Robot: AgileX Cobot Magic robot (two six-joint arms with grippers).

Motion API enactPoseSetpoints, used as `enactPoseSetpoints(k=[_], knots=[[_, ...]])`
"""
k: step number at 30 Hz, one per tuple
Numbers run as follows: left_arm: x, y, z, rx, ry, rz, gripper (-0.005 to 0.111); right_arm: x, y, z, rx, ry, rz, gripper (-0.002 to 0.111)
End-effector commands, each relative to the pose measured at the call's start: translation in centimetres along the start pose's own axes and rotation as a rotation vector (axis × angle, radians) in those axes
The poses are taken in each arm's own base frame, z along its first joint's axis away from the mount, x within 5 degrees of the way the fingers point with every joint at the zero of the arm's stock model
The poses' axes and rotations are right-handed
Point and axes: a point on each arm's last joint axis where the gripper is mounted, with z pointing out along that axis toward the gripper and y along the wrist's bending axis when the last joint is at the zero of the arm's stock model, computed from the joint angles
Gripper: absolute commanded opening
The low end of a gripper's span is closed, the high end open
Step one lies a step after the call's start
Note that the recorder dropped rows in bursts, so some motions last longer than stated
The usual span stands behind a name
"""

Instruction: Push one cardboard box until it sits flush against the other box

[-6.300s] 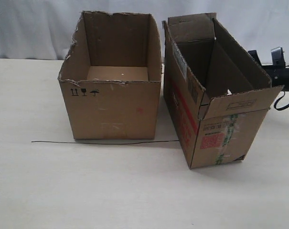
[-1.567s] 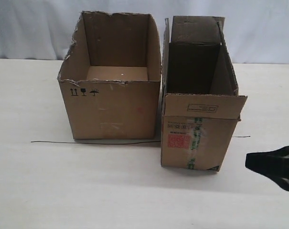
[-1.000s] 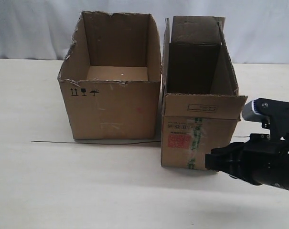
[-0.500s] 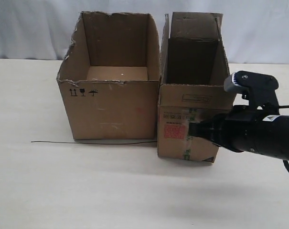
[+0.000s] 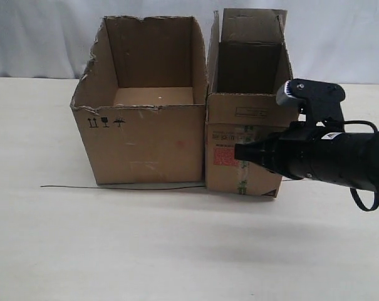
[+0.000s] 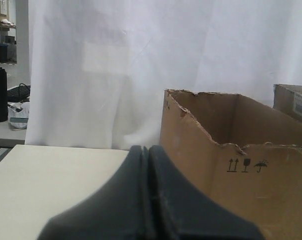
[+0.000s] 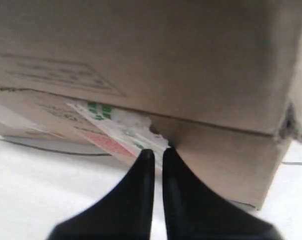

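two open boxes stand side by side on the table (image 5: 176, 251), the cardboard box (image 5: 239, 116) with its long wall against the other box (image 5: 145, 141). the right pincer (image 5: 238, 151), fingers together and holding nothing, touches the cardboard box's taped end. the left pincer (image 6: 147, 148), closed and empty, is apart from the other box.

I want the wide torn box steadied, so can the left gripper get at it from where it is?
Likely yes: the left wrist view shows the shut left gripper facing the wide torn box, nothing between them; how far is unclear.
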Motion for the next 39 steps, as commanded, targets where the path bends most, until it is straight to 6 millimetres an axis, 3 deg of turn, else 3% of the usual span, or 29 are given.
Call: enactPoseSetpoints(k=[1,14,33,37,39], knots=[[0.0,-0.1,0.0,0.01,-0.006,-0.01,0.0,-0.2,-0.2,0.7,0.03,-0.023,-0.018,0.005],[0.0,-0.1,0.0,0.011,-0.006,-0.013,0.0,-0.9,-1.0,1.3,0.11,-0.123,-0.02,0.005],[0.0,-0.1,0.0,0.011,-0.006,-0.013,0.0,-0.6,-1.2,1.9,0.129,-0.12,-0.017,0.005],[0.0,-0.1,0.0,0.011,-0.006,-0.013,0.0,-0.8,-0.8,1.1,0.093,-0.104,-0.01,0.005],[0.0,-0.1,0.0,0.011,-0.006,-0.013,0.0,-1.1,-0.1,-0.3,0.03,-0.087,-0.006,0.005]])
